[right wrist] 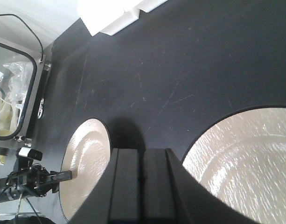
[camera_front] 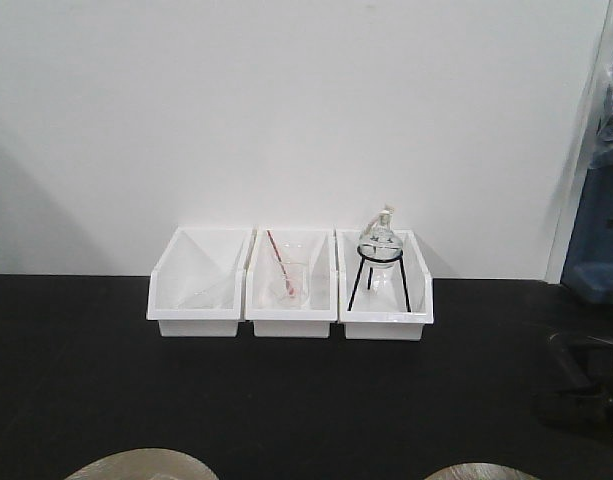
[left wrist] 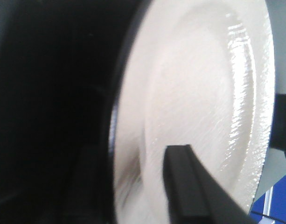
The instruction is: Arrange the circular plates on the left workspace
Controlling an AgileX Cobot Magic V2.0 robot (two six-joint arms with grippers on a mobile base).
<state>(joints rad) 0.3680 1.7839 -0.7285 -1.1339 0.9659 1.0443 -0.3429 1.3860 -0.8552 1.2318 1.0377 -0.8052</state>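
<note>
Two beige glossy circular plates with thin black rims lie on the black countertop [camera_front: 306,400]. Only their far edges show at the bottom of the front view, one left [camera_front: 141,465], one right [camera_front: 481,472]. My left gripper [left wrist: 133,149] straddles the left plate's [left wrist: 198,93] rim, one finger [left wrist: 189,186] on its face and the other dark behind the edge. From the right wrist this grip shows at that plate's [right wrist: 87,163] outer edge. My right gripper [right wrist: 143,150] is shut on nothing, by the other plate's far right edge.
Three white bins stand in a row at the back: left [camera_front: 196,285], middle [camera_front: 291,285] with glassware and a red rod, right [camera_front: 386,290] with a round flask on a black tripod. A black-rimmed tray [right wrist: 12,93] of plastic bags sits beyond the counter's left end.
</note>
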